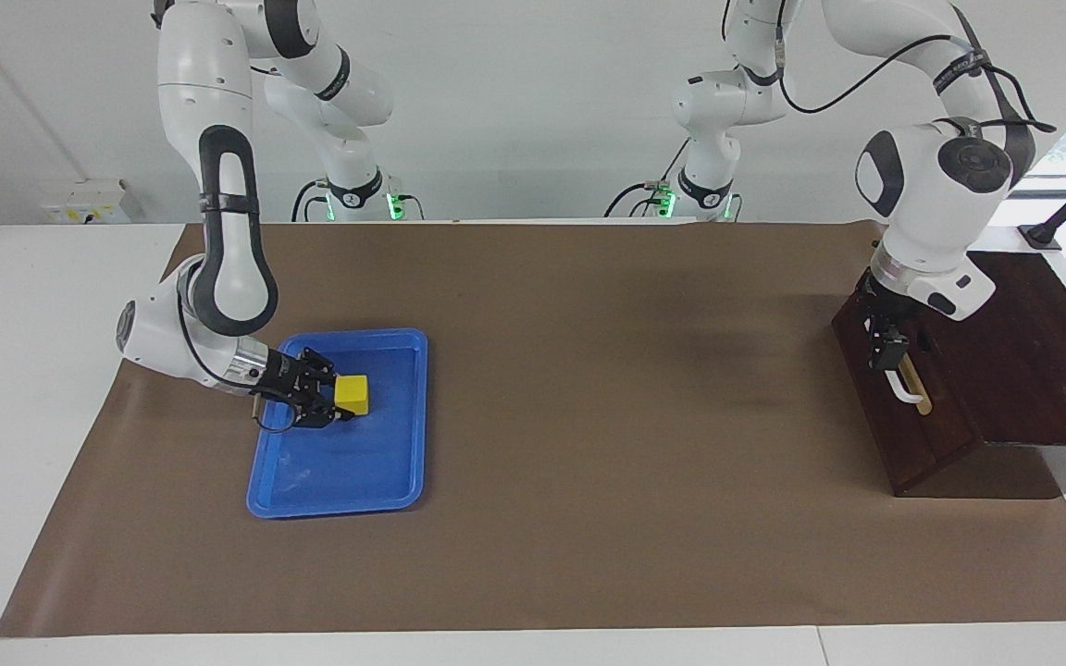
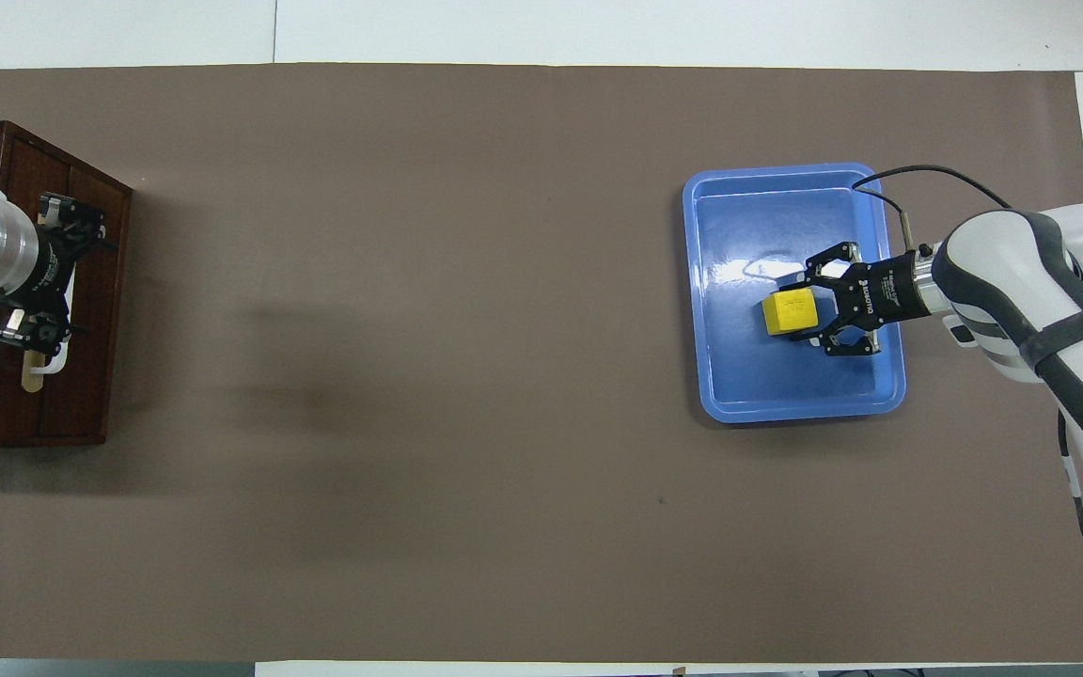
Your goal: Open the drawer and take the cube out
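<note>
Blue plastic tray (image 1: 399, 421) (image 2: 711, 282) lying flat on brown paper sheet (image 1: 588, 370) (image 2: 410, 329), toward the right arm's end of the worktop, paper covering most of the white worktop (image 1: 24, 370) (image 2: 598, 28), dark brown wooden box (image 1: 1033, 370) (image 2: 90, 310) at the left arm's end

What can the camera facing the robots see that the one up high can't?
Only the facing view shows both arms whole, from their bases on down, and the side of the dark wooden box turned toward that camera.

Only the overhead view looks straight down on the left gripper, whose jaws sit one at each end of the white handle.

Both show the yellow cube in the blue tray, with the right gripper open around it, and the left gripper at the drawer, which looks closed.
</note>
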Tool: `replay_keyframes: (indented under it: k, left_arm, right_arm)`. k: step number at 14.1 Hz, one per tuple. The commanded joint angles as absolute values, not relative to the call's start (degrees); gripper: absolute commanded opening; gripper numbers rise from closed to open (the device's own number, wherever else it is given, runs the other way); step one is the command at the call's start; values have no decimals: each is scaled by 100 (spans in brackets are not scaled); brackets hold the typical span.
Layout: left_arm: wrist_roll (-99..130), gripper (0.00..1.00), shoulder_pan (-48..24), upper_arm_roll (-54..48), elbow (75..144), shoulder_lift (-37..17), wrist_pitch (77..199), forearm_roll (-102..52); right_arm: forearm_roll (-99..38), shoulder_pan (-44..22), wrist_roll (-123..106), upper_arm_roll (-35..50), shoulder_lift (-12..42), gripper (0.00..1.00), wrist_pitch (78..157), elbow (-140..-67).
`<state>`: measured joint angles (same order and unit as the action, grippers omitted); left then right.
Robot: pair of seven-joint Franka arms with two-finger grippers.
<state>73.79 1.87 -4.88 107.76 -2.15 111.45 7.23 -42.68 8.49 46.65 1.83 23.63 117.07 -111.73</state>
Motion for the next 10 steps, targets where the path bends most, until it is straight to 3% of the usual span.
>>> replay_keyframes:
  k: [1, 7, 10]
  left_arm:
    - [5780, 100, 176, -413, 10373, 96, 10173, -32]
    - [2633, 100, 158, -501, 9932, 264, 9185, -176]
    - [1488, 100, 132, -536, 9879, 299, 8843, -176]
  right_arm:
    - [-4149, 835, 4588, 220, 2232, 100, 11769, -11285]
    - [-3202, 826, 4623, 211, 2031, 100, 11269, -10741]
    - [-2410, 835, 4562, 220, 1916, 100, 10584, -10153]
